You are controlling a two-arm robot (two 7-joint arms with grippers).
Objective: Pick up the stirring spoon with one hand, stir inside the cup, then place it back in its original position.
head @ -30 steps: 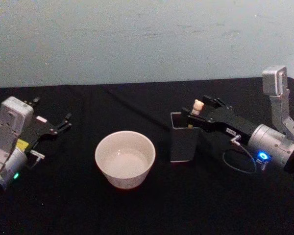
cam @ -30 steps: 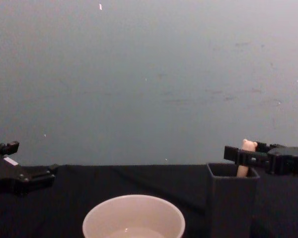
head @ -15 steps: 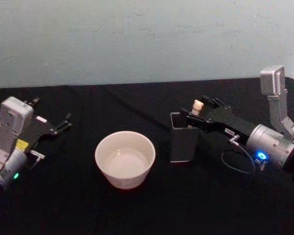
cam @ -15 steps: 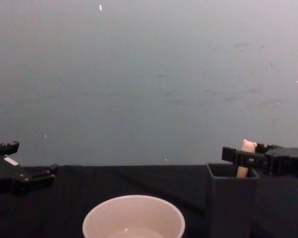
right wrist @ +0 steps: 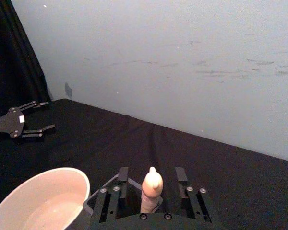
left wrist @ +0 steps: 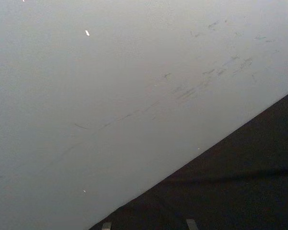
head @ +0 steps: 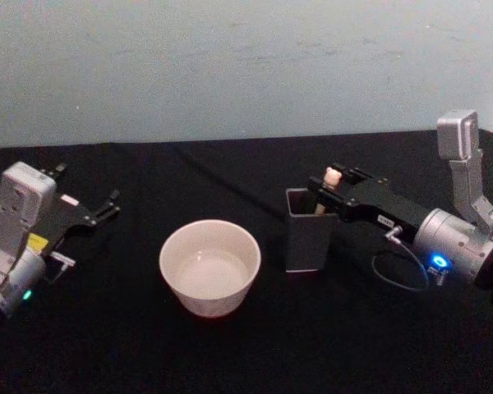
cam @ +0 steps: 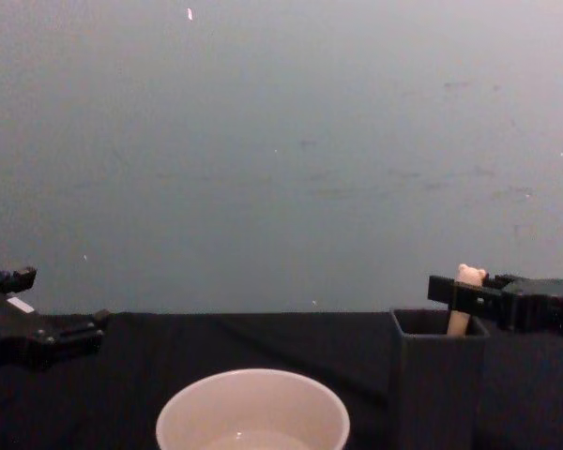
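The stirring spoon (head: 332, 177) stands in the dark grey holder (head: 306, 242), right of the cup (head: 209, 267). The right gripper (right wrist: 151, 171) has begun to close, fingers apart around its handle, not squeezing yet. The left gripper (head: 89, 187) waits far left, fingers spread.

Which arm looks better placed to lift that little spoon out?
The right. The right gripper, open, straddles the spoon handle above the holder; the left gripper sits far off, beyond the cup.

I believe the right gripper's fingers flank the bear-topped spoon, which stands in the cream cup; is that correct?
Not quite: the stirring spoon stands in the dark grey holder, not the cup, as the head view shows. The right gripper does flank it.
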